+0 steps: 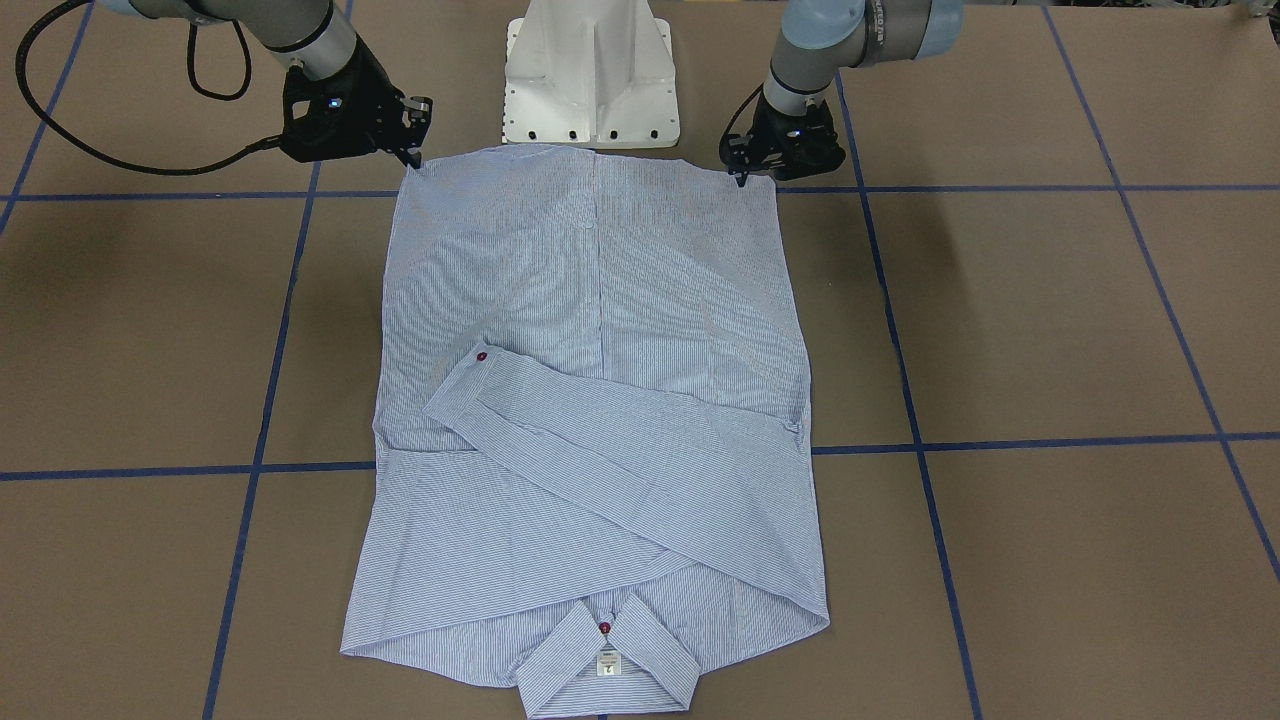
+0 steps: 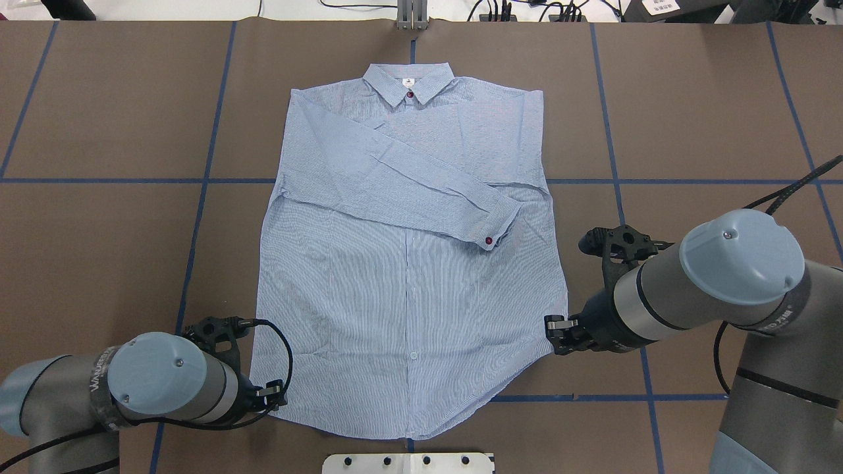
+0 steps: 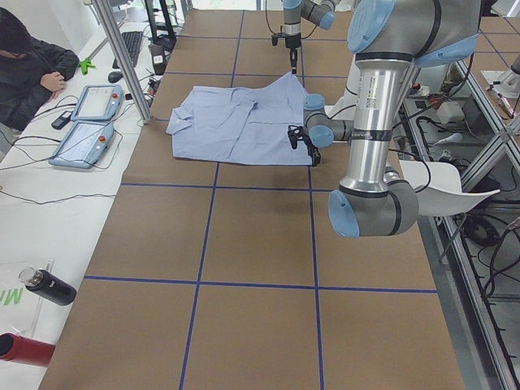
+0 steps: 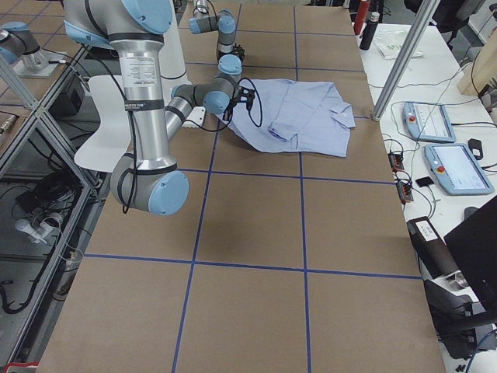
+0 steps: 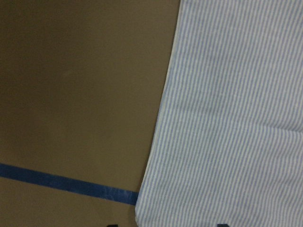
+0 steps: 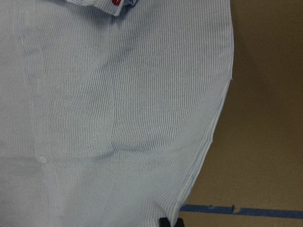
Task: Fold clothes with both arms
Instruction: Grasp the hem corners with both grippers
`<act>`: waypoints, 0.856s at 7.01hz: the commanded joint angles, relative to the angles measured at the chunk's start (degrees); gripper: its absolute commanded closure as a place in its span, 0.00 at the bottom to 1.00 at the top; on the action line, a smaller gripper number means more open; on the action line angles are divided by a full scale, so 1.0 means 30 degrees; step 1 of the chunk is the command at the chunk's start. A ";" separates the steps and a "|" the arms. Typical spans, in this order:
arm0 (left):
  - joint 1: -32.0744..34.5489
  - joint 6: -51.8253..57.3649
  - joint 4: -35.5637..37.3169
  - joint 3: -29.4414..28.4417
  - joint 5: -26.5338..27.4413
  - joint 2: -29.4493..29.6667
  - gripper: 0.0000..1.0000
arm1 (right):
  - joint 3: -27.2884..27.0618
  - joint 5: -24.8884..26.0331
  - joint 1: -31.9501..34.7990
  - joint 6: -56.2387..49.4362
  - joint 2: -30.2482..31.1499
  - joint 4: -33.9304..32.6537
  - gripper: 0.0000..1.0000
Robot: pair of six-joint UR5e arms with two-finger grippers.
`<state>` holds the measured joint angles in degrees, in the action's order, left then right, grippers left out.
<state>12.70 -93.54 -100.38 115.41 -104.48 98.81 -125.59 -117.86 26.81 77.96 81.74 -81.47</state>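
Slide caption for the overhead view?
Flat striped shirt, sleeves folded in; left gripper open at one hem corner, right gripper pinching the other.

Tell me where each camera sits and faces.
Front-facing: across the table, facing the base; left hand, right hand at the shirt hem.
Overhead: behind the base, looking down; left arm, right arm.
Exterior left: table's left end; left arm near.
Exterior right: opposite end; right arm near.
Left wrist: down on shirt edge.
Right wrist: down on hem; cuff button shared with overhead.
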 commanded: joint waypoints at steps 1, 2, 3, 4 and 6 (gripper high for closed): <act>0.0074 0.0006 0.0061 -0.0297 0.0051 -0.0007 0.34 | -0.0002 0.0000 -0.0001 0.0000 0.0000 0.0000 1.00; 0.0075 -0.0051 0.0091 -0.0298 0.0022 0.0022 0.37 | -0.0002 0.0000 -0.0001 0.0000 0.0000 0.0000 1.00; 0.0046 -0.0081 0.0091 -0.0240 0.0022 0.0051 0.43 | -0.0002 0.0000 0.0028 0.0000 0.0029 0.0029 1.00; 0.0075 -0.0081 0.0120 -0.0152 -0.0007 0.0081 0.50 | -0.0002 0.0000 0.0028 0.0000 0.0029 0.0000 1.00; 0.0220 -0.0081 0.0149 -0.0063 -0.0008 0.0081 0.52 | -0.0002 -0.0029 0.0057 0.0000 0.0029 0.0029 1.00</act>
<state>13.10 -93.77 -99.98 115.10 -104.49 98.99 -125.60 -117.92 26.94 77.96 81.82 -81.45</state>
